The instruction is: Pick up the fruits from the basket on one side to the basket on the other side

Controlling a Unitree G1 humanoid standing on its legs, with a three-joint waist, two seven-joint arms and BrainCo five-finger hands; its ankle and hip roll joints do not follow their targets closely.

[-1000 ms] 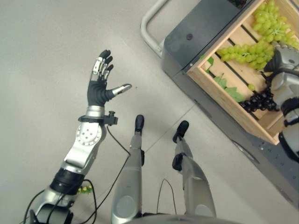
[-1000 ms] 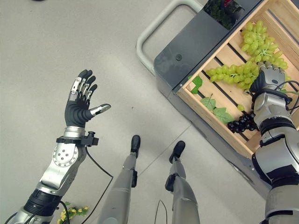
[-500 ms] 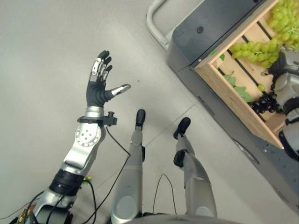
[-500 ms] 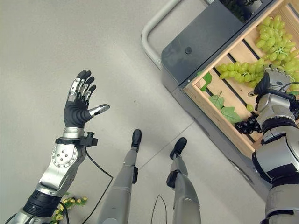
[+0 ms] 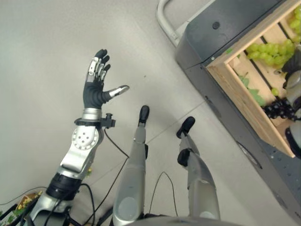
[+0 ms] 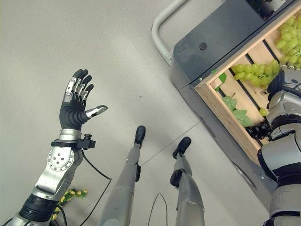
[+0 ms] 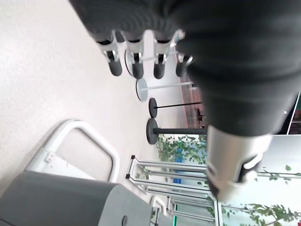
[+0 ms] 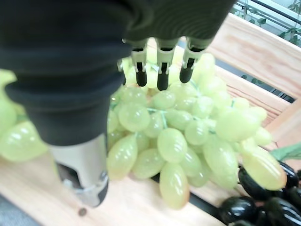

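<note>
green grapes (image 8: 178, 141) under right hand (image 8: 160, 61)

The left hand (image 7: 155, 28) hangs with straight fingers above the bare grey floor.

Looks like a lab or demo hall rather than a home. Smooth pale grey floor (image 5: 42, 70) with thin seams; dark grey metal cart (image 6: 221, 35) with a white tubular handle (image 6: 162, 28). Black round-based stanchion posts (image 7: 153, 130), potted green plants (image 7: 181, 148) and white metal racks (image 7: 155, 174) far across the room.
</note>
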